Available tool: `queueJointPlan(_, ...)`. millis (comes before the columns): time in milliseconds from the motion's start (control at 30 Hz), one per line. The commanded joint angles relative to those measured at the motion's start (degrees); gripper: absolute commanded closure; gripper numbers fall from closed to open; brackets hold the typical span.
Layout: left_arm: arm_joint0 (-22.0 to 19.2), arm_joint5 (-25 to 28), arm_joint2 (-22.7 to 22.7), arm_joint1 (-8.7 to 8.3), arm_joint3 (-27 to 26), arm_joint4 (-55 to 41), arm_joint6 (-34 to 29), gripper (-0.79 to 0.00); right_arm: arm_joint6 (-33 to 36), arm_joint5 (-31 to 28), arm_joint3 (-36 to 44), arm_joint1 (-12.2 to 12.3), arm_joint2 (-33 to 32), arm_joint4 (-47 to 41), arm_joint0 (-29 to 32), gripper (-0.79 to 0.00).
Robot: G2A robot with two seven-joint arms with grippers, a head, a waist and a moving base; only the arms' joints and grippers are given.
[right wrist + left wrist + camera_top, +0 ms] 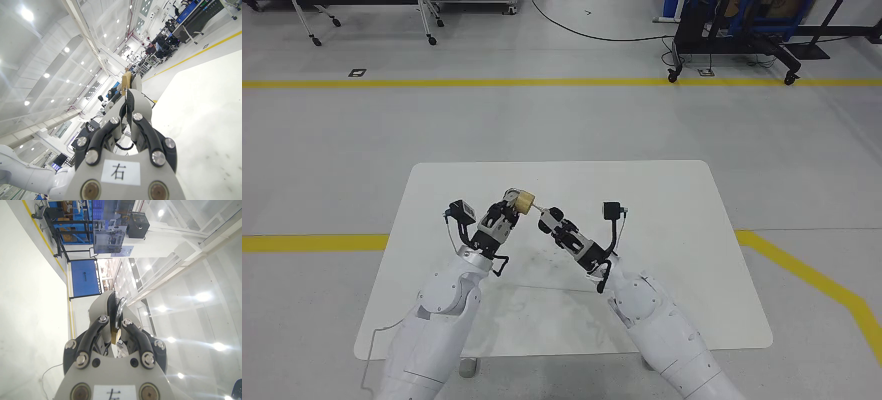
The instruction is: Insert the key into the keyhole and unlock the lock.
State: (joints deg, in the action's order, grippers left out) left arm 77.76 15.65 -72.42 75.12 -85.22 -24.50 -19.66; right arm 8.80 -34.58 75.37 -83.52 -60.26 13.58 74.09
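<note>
We see the brass padlock (526,201) held off the white table (672,260), above its middle. The left gripper (510,206) has its fingers pressed together on it, and in the left wrist view the silver shackle shows squeezed between them. The right gripper (548,218) sits at about four o'clock from the padlock, just beside it. It pinches the key (125,96) flat between its pads, with the blade pointing toward ten o'clock. In the right wrist view the blade tip meets the keyhole (123,88) in the padlock's narrow face; we cannot tell how deep it sits.

We judge the padlock dense and rigid for its bulk. Its smooth metal faces could slide or swivel in a pinch once the key pushes or twists against it, so a grip across the broad flat faces, near the body's middle, suits it best. The key looks thin, light and stiff. Held by its flat head it should take torque well, but the slim blade could bend or jam if the two arms are out of line. Turning calls for the left claw to hold firm while the right wrist rolls.
</note>
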Motion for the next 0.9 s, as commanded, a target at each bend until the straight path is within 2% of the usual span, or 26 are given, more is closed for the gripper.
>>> queueJointPlan(0, 0.06, 0.49, 0.01, 0.03, -0.07, 0.60, 0.44, 0.000, 0.01, -0.10, 0.02, 0.02, 0.02, -0.03, -0.01, 0.000)
queueJointPlan(867, 0.65, 5.81, 0.08, 0.16, -0.12, 8.06, 1.99, 0.000, 0.25, 0.12, 0.76, 0.18, 0.99, 0.42, 0.10, 0.000)
